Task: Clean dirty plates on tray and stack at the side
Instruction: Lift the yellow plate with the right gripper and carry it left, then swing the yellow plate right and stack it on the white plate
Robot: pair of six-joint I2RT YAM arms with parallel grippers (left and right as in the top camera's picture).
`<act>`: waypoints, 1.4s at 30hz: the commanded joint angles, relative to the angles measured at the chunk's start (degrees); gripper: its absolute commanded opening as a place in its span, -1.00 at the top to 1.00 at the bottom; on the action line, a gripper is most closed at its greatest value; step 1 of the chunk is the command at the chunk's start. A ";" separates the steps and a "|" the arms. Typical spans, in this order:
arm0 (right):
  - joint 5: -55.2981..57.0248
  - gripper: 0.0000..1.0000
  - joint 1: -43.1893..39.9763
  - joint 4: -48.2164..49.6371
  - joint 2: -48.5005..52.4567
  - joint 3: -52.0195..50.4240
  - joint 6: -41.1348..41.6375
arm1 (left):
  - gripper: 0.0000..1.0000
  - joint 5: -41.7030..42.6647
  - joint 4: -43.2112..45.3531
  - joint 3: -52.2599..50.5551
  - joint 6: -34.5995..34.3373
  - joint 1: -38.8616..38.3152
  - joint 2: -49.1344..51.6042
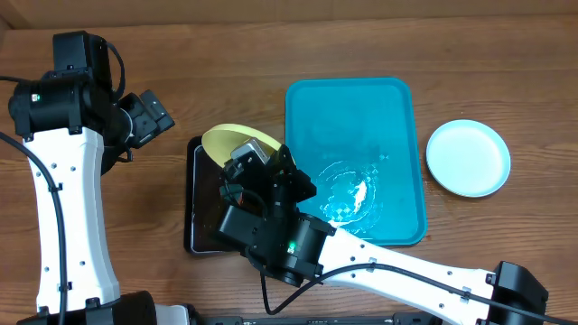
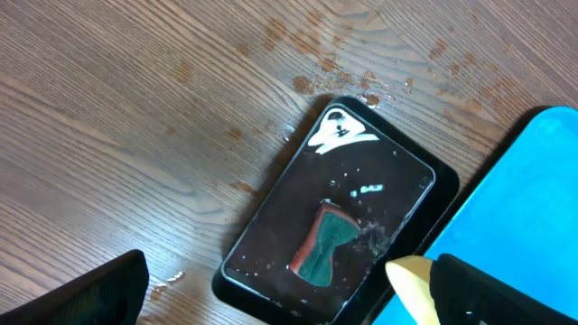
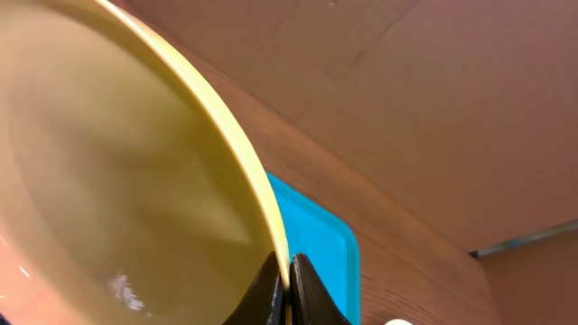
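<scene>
So, right gripper (image 3: 287,285): fingers pinched nearly together on the rim of the yellow plate (image 1: 231,141), rim wedged between the two tips.
Yellow plate: held tilted, pale yellow underside toward the overhead camera, above the far end of the black tray (image 1: 202,199); contact with that tray cannot be told. Wet sheen on the surface in the right wrist view.
Left gripper (image 1: 150,115): fingers (image 2: 97,292) spread wide, nothing between them; up and to the left of the black tray, well apart from the plate.
Black tray: wet, just left of the turquoise tray (image 1: 361,113), droplets on the table (image 1: 506,54) around its far corner.
Sponge (image 2: 323,244): green with a reddish edge, flat inside the black tray near the middle.
Turquoise tray: no plates on it, film of water and foam (image 1: 350,197) pooled in the near half.
Light-blue rimmed plate (image 1: 468,158): flat on the table right of the turquoise tray, apart from it, white centre looks clean.
</scene>
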 commanded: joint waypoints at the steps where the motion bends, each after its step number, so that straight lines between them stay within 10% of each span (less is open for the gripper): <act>1: 2.05 0.92 0.22 0.42 0.07 1.40 0.15 | -0.99 -0.94 0.09 0.72 1.11 0.20 0.28; 22: -10.75 0.92 -2.12 1.11 0.22 0.48 7.72 | -1.00 -0.94 0.09 0.72 1.11 0.20 0.28; 42: -1.38 0.92 -1.84 11.87 1.97 0.26 -14.12 | -1.00 -0.94 0.09 0.72 1.11 0.20 0.28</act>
